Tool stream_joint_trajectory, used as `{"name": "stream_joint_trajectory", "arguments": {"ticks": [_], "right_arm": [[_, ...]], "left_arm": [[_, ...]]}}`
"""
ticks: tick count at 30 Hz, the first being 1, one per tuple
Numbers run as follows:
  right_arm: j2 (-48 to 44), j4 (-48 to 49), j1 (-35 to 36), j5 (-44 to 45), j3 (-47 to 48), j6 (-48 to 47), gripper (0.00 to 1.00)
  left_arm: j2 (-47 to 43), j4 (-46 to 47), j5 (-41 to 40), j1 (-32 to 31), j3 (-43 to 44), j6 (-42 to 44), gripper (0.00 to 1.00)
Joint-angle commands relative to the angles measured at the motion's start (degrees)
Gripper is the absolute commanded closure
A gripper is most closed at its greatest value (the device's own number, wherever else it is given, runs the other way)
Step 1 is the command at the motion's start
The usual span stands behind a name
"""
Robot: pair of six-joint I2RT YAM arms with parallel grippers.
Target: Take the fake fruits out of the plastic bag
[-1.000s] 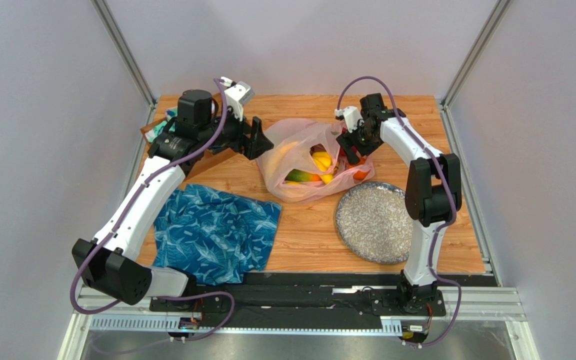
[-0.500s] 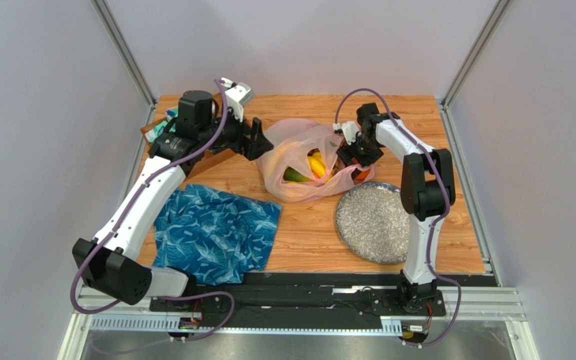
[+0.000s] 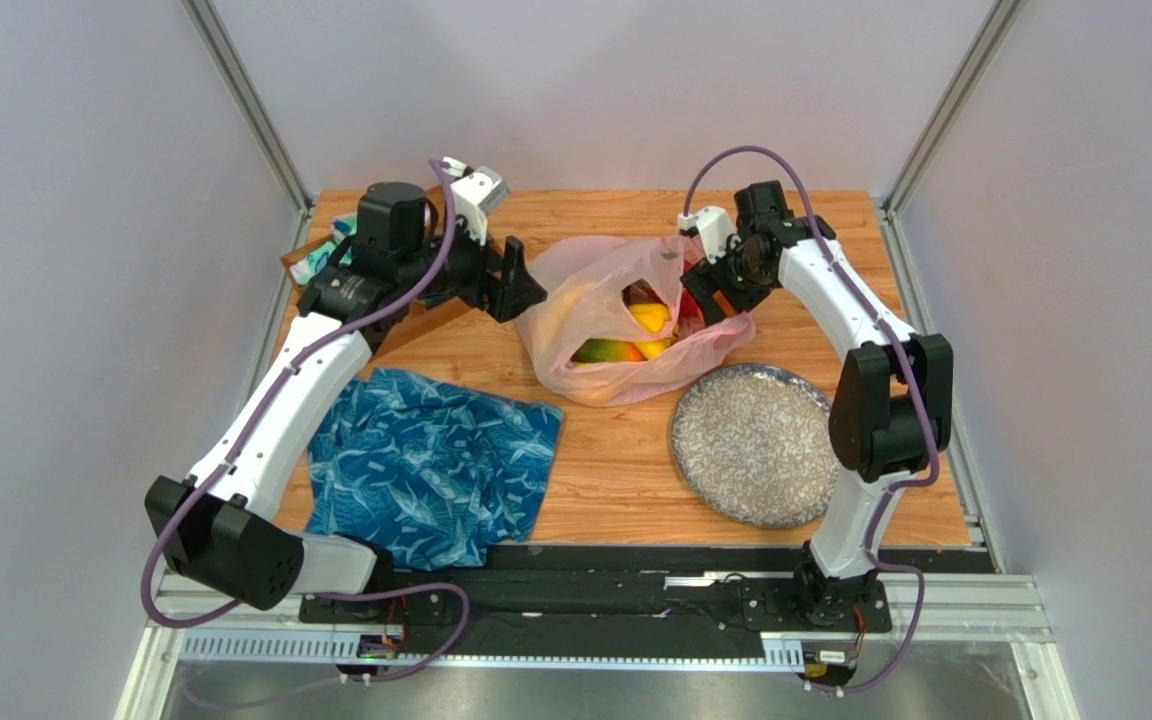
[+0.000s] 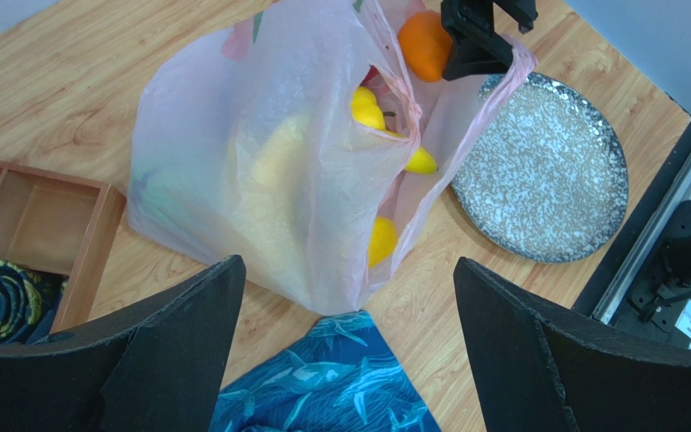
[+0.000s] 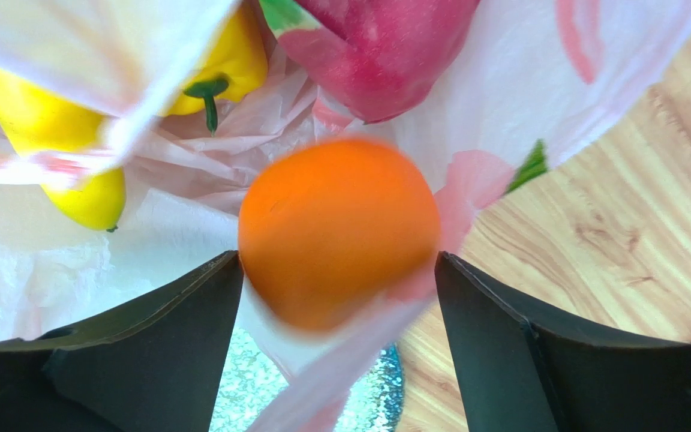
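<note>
The pale-pink plastic bag [image 3: 597,308] lies at the table's middle back, mouth open toward the right. Inside show yellow fruits [image 3: 645,318] and a green-orange mango [image 3: 605,353]. My right gripper [image 3: 705,285] is at the bag's mouth, shut on the orange [image 5: 338,229], which sits between both fingers with bag film draped under it. Behind it lie the magenta dragon fruit [image 5: 385,45], the yellow pepper [image 5: 223,63] and a lemon [image 5: 88,193]. My left gripper [image 3: 519,282] is open and empty, hovering at the bag's left side [image 4: 259,180].
A speckled grey plate [image 3: 748,443] lies just right and in front of the bag. A blue leaf-patterned cloth [image 3: 432,465] lies at front left. A wooden compartment tray [image 4: 25,216] sits at the back left corner.
My right gripper dipped into the bag's mouth, then drew back up and to the right with the orange in it. The bag's mouth shifted with it. The left arm stayed almost still.
</note>
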Motion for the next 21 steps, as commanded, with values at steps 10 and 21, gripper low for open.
{"name": "stream_joint_trajectory", "arguments": {"ticks": [10, 21], "right_arm": [[4.98, 0.09, -0.13, -5.37, 8.72, -7.67, 0.23], [8.12, -2.1, 0.84, -0.82, 4.24, -13.84, 0.24]], "left_arm": [[-2.2, 0.6, 0.96, 0.54, -0.77, 1.02, 0.05], [-1.23, 0.95, 1.23, 1.07, -0.69, 1.02, 0.05]]}}
